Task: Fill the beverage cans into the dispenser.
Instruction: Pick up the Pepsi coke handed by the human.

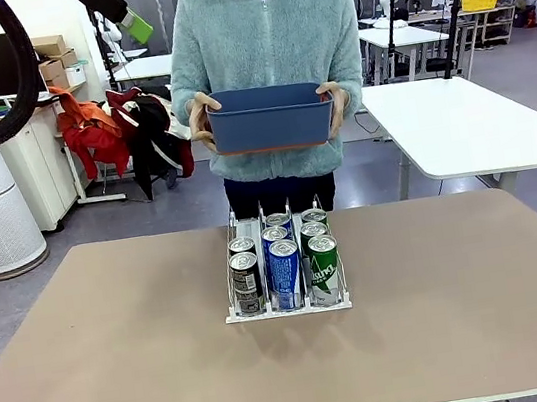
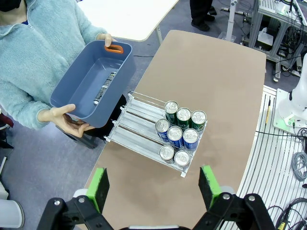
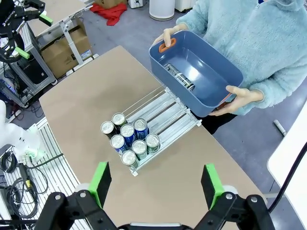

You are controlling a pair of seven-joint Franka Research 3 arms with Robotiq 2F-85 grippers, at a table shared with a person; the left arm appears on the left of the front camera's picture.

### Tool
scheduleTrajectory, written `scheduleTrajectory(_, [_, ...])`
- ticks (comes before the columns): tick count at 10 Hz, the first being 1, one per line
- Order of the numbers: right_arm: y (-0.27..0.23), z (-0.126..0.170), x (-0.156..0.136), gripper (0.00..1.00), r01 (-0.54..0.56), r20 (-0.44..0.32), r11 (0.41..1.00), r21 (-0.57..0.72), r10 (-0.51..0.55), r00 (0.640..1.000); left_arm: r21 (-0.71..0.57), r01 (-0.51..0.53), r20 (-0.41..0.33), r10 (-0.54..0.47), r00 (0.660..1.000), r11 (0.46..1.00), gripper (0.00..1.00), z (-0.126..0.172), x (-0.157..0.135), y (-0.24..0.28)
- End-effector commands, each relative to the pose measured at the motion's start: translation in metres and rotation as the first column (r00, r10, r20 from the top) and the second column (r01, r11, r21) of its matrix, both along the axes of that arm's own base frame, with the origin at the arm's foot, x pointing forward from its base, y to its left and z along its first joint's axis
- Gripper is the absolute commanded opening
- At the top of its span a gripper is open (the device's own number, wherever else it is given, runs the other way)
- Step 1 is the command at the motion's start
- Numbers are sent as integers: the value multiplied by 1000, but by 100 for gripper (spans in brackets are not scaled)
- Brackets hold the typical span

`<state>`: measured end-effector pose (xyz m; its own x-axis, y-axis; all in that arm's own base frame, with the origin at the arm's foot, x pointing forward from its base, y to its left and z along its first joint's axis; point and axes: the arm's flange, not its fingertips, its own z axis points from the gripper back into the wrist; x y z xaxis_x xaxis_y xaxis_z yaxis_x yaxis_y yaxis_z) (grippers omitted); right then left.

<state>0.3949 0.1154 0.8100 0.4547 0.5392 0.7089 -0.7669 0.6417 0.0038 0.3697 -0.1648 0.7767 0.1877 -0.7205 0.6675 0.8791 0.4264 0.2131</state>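
Beverage cans (image 1: pixel 286 271), slim aluminium ones with silver tops, stand upright at the near end of the small white-based, wire-divided rack dispenser (image 1: pixel 287 310) in the middle of the brown table (image 1: pixel 111 366). There are eight: three blue in the middle lane, three green in the right lane and two dark ones in the left lane. One more dark can (image 3: pixel 180 78) lies on its side in the blue rectangular plastic bin (image 1: pixel 271 128). A person in a pale fleece holds that bin off the table beyond the dispenser's far end, one hand (image 1: pixel 200 120) at each short end. The left fingers (image 2: pixel 100 188) and the right fingers (image 3: pixel 100 183) are both spread wide and hold nothing, high above the table and well apart from every can.

The job looks nearly finished, with the left lane the likely home for the last can. Trouble would most likely come from that can lying loose in a hand-held bin. It can roll as fingers close on it, the bin can sway, and the person's hands are near the path. Lowered tilted or too close to the two dark cans, it could knock them or catch a wire divider. A sideways push could also slide the light dispenser across the table.
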Motion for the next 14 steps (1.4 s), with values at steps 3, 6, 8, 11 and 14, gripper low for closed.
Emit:
scheduleTrajectory(3, [0, 0, 0, 100, 0, 1, 1000, 0, 0, 1000, -20, 14, 4, -14, 1000, 1000, 100, -2, 1, 1])
scheduleTrajectory(6, [0, 0, 0, 100, 0, 1, 1000, 0, 0, 1000, -20, 14, 4, -14, 1000, 1000, 100, -2, 1, 1])
scheduleTrajectory(8, [0, 0, 0, 100, 0, 1, 1000, 0, 0, 1000, -20, 14, 4, -14, 1000, 1000, 100, -2, 1, 1])
scheduleTrajectory(11, [0, 0, 0, 100, 0, 1, 1000, 0, 0, 1000, -20, 14, 4, -14, 1000, 1000, 100, -2, 1, 1])
scheduleTrajectory(14, [0, 0, 0, 100, 0, 1, 1000, 0, 0, 1000, -20, 14, 4, -14, 1000, 1000, 100, -2, 1, 1])
